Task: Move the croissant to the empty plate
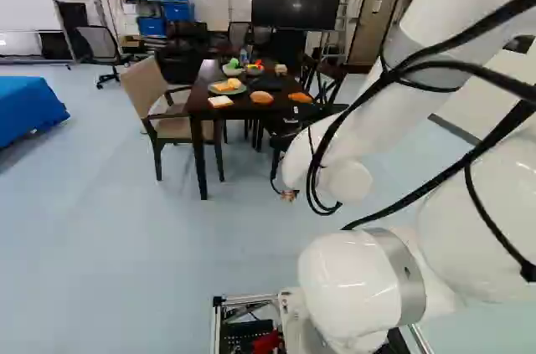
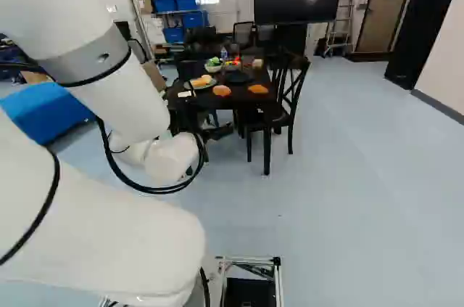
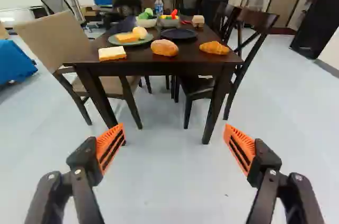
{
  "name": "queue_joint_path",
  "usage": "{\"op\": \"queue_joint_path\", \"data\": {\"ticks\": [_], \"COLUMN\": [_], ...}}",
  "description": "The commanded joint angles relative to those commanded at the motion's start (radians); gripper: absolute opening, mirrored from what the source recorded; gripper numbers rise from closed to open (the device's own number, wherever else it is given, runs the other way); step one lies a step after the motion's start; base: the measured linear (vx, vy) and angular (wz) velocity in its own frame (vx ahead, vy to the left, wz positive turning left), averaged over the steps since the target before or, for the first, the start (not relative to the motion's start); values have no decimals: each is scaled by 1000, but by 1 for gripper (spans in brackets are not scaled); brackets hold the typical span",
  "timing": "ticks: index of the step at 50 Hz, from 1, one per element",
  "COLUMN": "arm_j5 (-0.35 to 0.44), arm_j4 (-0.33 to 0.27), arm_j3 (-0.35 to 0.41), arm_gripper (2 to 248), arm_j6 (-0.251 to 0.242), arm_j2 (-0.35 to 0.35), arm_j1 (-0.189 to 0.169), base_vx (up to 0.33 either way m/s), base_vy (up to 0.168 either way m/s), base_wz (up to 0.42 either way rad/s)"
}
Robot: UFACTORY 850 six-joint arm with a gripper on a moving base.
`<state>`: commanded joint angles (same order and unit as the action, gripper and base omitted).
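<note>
My gripper [image 2: 206, 133] shows partly as dark parts ahead of the white wrist in the right base view. In the wrist view the gripper [image 3: 174, 147] is open, its orange-padded fingers wide apart with only floor seen between them. The golden croissant [image 3: 214, 47] lies ahead of and beyond the fingers, near the dark table's front right corner; the right base view shows the croissant [image 2: 257, 89] too. Behind it and to its left on the table is the empty dark plate [image 3: 179, 34]. The croissant and plate are apart.
The table [image 3: 153, 68] also bears a bread roll [image 3: 164, 47], a bread slice [image 3: 112, 53], a green plate [image 3: 113, 39] with food, and bowls behind. A beige chair [image 3: 53, 38] stands left, dark chairs [image 3: 254, 41] right. A blue-covered object [image 1: 29, 107] stands farther left.
</note>
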<state>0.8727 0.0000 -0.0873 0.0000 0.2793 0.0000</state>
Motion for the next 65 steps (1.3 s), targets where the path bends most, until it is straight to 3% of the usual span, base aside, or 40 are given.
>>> {"op": "queue_joint_path", "data": {"ticks": [46, 65], "arm_j5": [0, 0], "arm_j4": [0, 0], "arm_j3": [0, 0], "arm_gripper": [247, 247], "arm_j6": [0, 0], "arm_j2": [0, 0], "arm_j1": [0, 0], "base_vx": [0, 99], "base_vy": [0, 0], "base_wz": [0, -8]}}
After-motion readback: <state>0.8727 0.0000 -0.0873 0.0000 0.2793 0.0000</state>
